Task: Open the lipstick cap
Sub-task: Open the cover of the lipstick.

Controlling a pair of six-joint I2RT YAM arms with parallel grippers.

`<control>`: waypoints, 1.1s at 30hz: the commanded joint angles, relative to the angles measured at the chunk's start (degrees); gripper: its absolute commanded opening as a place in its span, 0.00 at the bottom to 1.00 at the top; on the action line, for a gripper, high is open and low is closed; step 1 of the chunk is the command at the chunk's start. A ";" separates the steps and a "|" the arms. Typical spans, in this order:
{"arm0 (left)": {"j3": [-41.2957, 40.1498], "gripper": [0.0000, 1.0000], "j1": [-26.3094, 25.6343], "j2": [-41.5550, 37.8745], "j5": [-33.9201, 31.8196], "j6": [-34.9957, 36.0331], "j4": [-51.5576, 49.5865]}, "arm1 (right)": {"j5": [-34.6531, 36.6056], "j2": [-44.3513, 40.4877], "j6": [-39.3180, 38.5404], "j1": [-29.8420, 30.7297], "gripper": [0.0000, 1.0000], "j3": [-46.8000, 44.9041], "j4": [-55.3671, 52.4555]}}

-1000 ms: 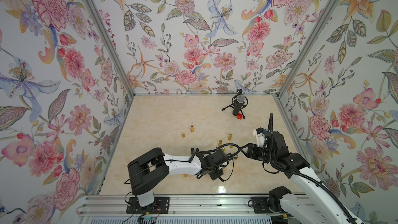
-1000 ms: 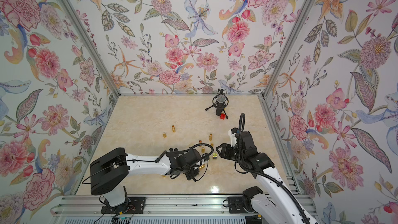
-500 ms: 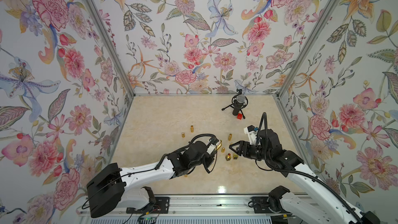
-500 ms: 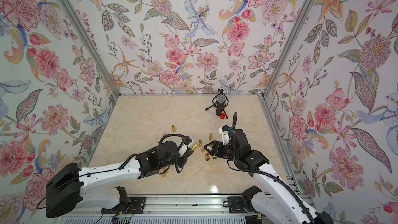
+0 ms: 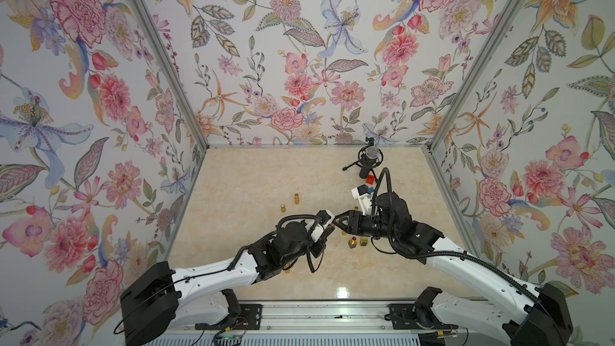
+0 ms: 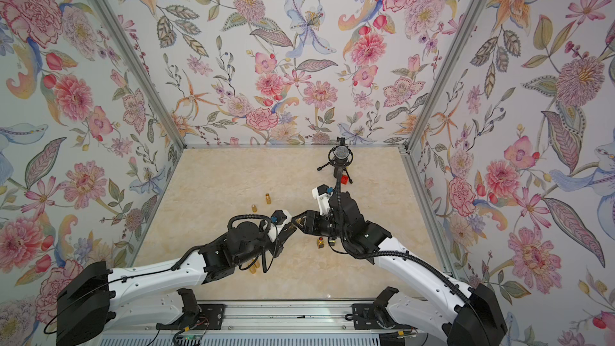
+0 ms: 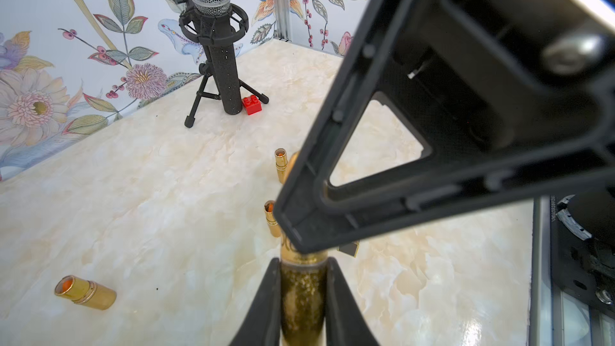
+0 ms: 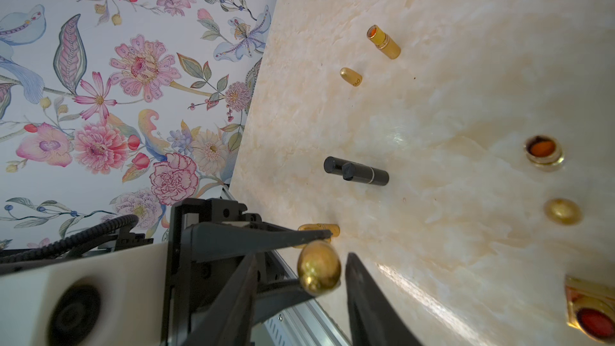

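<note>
A gold glitter lipstick (image 7: pixel 303 291) is held off the table near the middle, with my left gripper (image 7: pixel 303 261) shut on its body. Its rounded gold cap (image 8: pixel 319 272) points toward my right gripper (image 8: pixel 300 253). The right jaws stand open on either side of the cap, with a gap showing on each side. In both top views the two grippers meet tip to tip, the left gripper (image 5: pixel 327 228) and the right gripper (image 5: pixel 336 220) above the table. The right gripper's finger (image 7: pixel 366 201) hides the cap in the left wrist view.
A microphone on a tripod (image 5: pixel 369 158) and a red brick (image 5: pixel 370 179) stand at the back right. Several gold lipstick pieces lie about: one lipstick piece (image 5: pixel 296 198), another lipstick piece (image 5: pixel 283 208), a square lipstick (image 5: pixel 352 242). A black lipstick (image 8: pixel 356 173) lies left of the table's middle.
My left arm has lifted the lipstick and swung it farther back. My right gripper has moved left to meet it, and its jaws have narrowed round the cap.
</note>
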 commanded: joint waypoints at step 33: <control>-0.80 0.07 0.76 -1.78 1.40 0.77 -6.77 | 7.15 -1.26 -6.21 -0.10 0.21 1.83 -4.10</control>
